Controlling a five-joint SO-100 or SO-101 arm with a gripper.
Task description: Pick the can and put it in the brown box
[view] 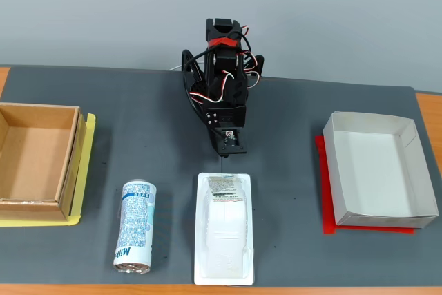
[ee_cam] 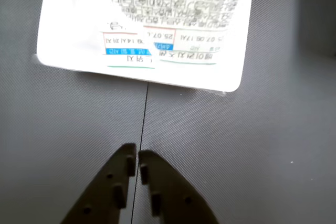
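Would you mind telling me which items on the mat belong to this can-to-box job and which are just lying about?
Part of the job:
- can, lying on its side
- brown box, empty, at the fixed view's left
- gripper, closed, holding nothing

Just lying about:
- white plastic tray package, nearest the gripper
- white paper box, at the right

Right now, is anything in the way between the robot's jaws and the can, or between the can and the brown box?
Nothing visible blocks either path. The can lies on its side on bare mat, to the left of the white tray package in the fixed view. The gripper hangs behind that package. The brown box is open, farther left.
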